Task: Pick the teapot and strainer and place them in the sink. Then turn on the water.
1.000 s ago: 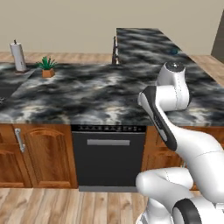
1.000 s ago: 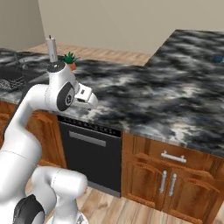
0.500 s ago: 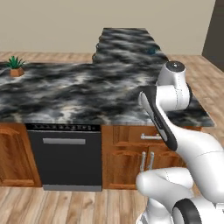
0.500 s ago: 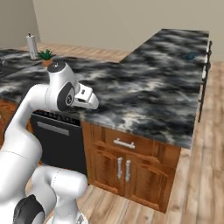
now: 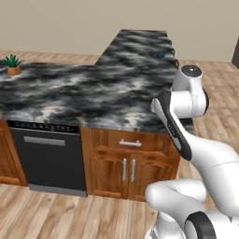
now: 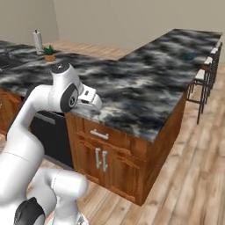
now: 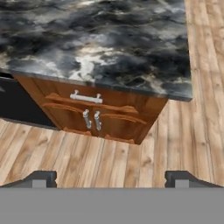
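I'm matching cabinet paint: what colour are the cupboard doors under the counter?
Warm reddish-brown wood, cupboard doors clearest in the hand view.

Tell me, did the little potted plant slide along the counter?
No. The potted plant still stands right beside the paper towel roll, as before; the whole picture shifted because the base drove.

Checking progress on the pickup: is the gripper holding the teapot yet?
No, the gripper is open and empty above the wooden floor, while the teapot sits far off on the counter.
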Robot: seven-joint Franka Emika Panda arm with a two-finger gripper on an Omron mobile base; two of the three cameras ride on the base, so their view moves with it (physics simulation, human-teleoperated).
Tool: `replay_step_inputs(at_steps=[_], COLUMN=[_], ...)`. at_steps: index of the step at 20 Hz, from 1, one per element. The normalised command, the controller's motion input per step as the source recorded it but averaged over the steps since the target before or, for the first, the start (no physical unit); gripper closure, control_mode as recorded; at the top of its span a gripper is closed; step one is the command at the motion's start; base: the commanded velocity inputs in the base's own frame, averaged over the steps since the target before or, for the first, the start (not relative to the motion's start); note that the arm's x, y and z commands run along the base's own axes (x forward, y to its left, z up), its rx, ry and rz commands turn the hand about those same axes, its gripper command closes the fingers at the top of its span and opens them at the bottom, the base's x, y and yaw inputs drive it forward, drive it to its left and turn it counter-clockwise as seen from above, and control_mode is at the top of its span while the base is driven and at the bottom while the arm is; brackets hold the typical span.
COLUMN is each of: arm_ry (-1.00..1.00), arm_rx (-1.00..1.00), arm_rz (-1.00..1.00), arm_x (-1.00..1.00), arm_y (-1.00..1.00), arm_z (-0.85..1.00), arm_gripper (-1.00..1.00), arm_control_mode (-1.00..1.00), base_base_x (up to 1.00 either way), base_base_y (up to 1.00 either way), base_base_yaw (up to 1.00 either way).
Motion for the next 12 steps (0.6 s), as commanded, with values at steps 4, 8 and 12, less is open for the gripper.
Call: replay_step_inputs(at_steps=[4,8,12], arm_ry=[0.00,0.00,0.00], arm_rx=[0.00,0.00,0.00], arm_rz=[0.00,0.00,0.00], arm_x=[0.00,0.00,0.00], arm_y=[0.00,0.00,0.00], arm_z=[0.00,0.00,0.00], arm_gripper=[-1.00,-1.00,-1.00], arm_control_mode=[1.00,1.00,1.00], base_base_x=[-0.03,0.00,0.01], base_base_y=[-0.84,-0.98,-1.00], base_base_yaw=[0.44,0.48,0.52])
